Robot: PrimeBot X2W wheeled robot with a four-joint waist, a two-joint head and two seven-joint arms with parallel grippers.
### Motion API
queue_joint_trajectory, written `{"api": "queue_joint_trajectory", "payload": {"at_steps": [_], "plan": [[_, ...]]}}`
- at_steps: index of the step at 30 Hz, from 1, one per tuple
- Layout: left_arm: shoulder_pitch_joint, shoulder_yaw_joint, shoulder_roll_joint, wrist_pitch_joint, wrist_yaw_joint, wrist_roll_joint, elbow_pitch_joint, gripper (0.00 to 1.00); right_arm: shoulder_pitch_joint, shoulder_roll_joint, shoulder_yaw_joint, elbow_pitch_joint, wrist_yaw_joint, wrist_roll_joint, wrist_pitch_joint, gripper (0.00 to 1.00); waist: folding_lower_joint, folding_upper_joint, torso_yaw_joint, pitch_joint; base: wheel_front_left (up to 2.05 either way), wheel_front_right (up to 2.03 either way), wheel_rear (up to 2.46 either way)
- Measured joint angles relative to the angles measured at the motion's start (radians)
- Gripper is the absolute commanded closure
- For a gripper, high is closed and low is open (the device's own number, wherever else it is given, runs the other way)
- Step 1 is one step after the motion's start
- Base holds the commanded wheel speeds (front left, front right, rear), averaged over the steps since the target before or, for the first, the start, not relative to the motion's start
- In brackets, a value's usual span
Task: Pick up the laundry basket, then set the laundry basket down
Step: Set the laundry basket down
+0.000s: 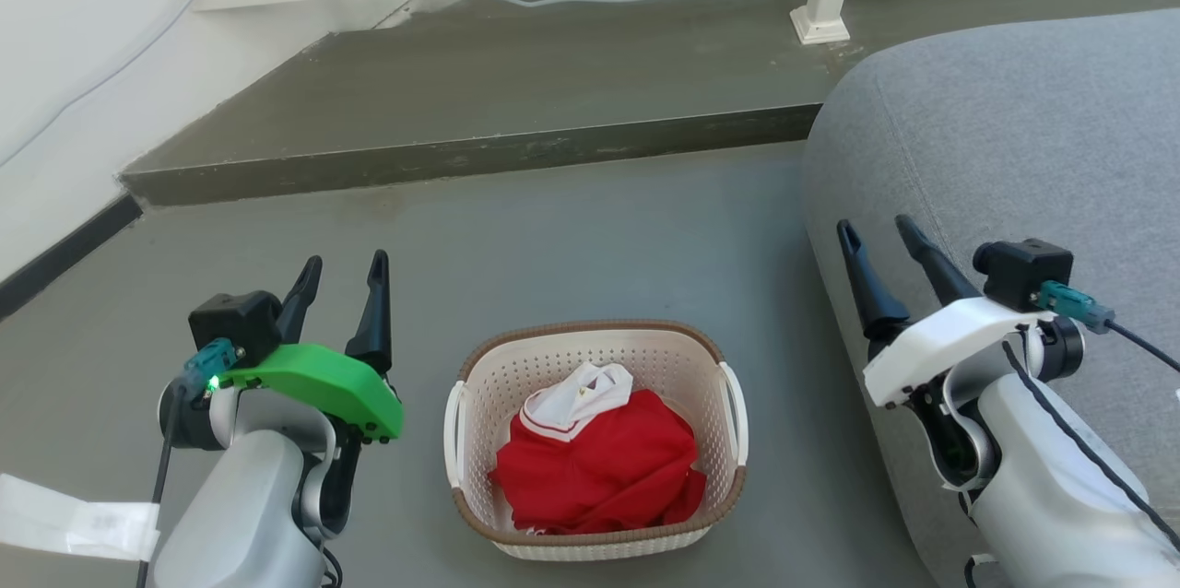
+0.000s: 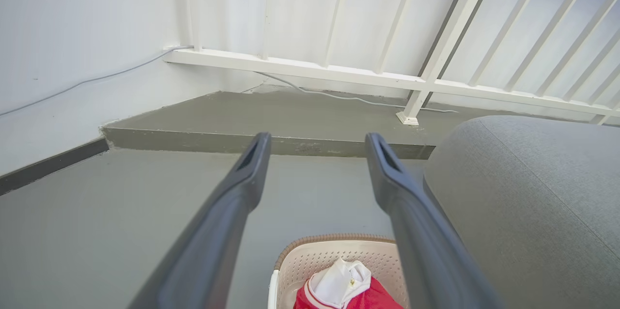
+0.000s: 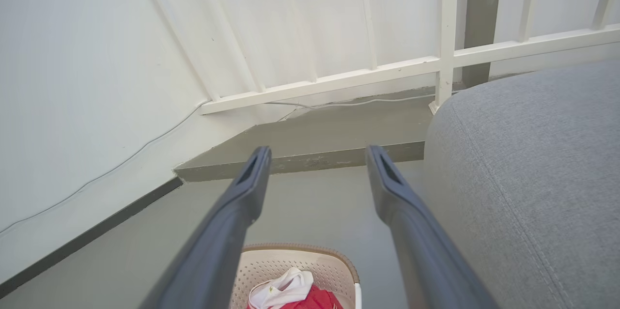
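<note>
Both arms sit closest to the head cam: left gripper (image 1: 346,258) w/ the green shell, right gripper (image 1: 874,225) w/ the white shell. Each has its jaws spread apart and nothing between them, so nothing's been grabbed yet.

Biggest to smallest: the smooth grey floor (image 1: 599,229), then the big rounded grey fabric sofa (image 1: 1014,127) on the robot's right, w/ the right gripper just in front of its edge. Then the small cream-white perforated plastic laundry basket (image 1: 553,367) w/ the brown woven-look rim. It's standing on the floor between the two arms, near the sofa but not touching it afaict. Then the crumpled red shirt w/ white collar (image 1: 599,468) inside, then the basket's two white side handles.

Step in hand imo is the approach. To do it well, drop both arms together and take one handle each. Pinch the handles, not the thin wall, and lift level so the shirt doesn't slide. The right arm has less room bc of the sofa, so bring it in from above.

Views: the head cam gives the whole basket w/ both handles and the gap to each gripper. The wrist cams catch just the basket's far rim and a bit of shirt, low down by the fingers, so no good for lining up on the handles. They do show the white railing's upright bars (image 2: 455,33) and the wall.
</note>
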Motion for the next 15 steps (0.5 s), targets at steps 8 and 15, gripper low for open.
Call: {"api": "queue_joint_trajectory", "payload": {"at_steps": [8, 15], "plan": [[0.071, 0.043, 0.002, 0.000, 0.012, 0.085, -0.104, 0.00, 0.071, -0.007, -0.080, -0.141, -0.032, -0.077, 0.000, 0.00, 0.0000, 0.0000, 0.006, -0.013, 0.00, 0.00, 0.00], [0.156, 0.091, 0.003, 0.000, 0.025, 0.127, -0.179, 0.00, 0.157, 0.005, -0.122, -0.223, -0.044, -0.120, -0.001, 0.00, 0.0000, 0.0000, 0.008, -0.017, 0.00, 0.00, 0.00]]}}
